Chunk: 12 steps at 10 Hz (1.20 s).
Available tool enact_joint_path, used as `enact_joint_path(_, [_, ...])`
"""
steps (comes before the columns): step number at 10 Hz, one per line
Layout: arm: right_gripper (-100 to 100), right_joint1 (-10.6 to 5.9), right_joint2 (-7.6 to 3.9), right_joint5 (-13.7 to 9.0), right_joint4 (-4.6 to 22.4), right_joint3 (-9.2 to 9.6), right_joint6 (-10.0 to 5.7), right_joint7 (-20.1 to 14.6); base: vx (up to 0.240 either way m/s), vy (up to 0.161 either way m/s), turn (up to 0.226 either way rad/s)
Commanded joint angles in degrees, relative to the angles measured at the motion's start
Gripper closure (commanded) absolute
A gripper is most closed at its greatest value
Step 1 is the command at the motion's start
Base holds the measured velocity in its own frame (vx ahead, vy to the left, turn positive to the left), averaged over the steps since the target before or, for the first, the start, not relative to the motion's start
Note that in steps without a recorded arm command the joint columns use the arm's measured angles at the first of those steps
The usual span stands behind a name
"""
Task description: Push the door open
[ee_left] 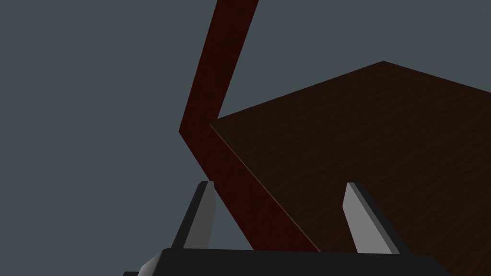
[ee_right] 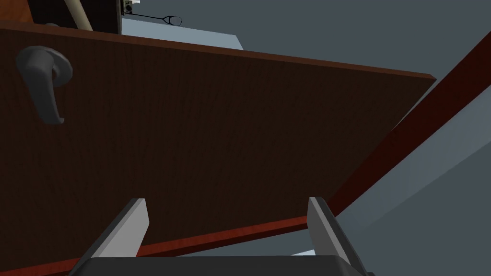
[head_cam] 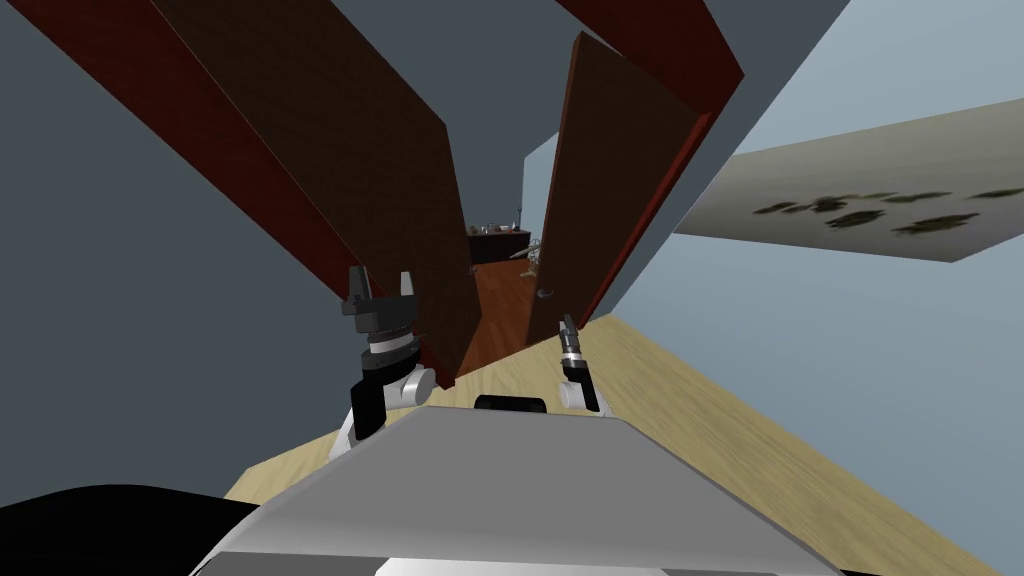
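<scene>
Pincers: the left pincer (head_cam: 382, 278) and right pincer (head_cam: 567, 326) both have their fingers spread wide, with nothing pinched in either.
Door: it's a dark brown double door. The left door panel (head_cam: 370, 190) and right door panel (head_cam: 610, 190) both stand partly open, angled away from me, with a gap between them straight ahead.
Progress: I'd say roughly halfway. The gap looks too narrow to get through, so both panels probably need more pushing.
Left arm: raised and reaching forward. In its wrist view the left pincer (ee_left: 279, 185) straddles the hinge edge of the left door panel (ee_left: 374, 143), right by the dark red door frame (ee_left: 216, 72). Touching or just short of it, I can't tell.
Right arm: held lower. The right pincer (ee_right: 226, 200) points flat at the right door panel (ee_right: 216, 120), well apart from the grey handle (ee_right: 45, 84). Contact is unclear here too.
Around: tan floor (head_cam: 700, 400) on my side, and a dark cabinet (head_cam: 497, 243) is visible through the gap.
</scene>
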Motion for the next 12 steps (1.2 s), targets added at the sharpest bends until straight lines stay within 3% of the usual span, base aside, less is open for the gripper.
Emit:
enact_joint_path(1, [-100, -1.11, 0.04, -0.47, 2.61, 0.20, -0.39, 0.08, 0.047, -0.120, 0.133])
enact_joint_path(12, [-100, -6.19, 1.36, -3.22, 16.11, 2.06, -1.70, 0.81, 0.044, -0.123, 0.117])
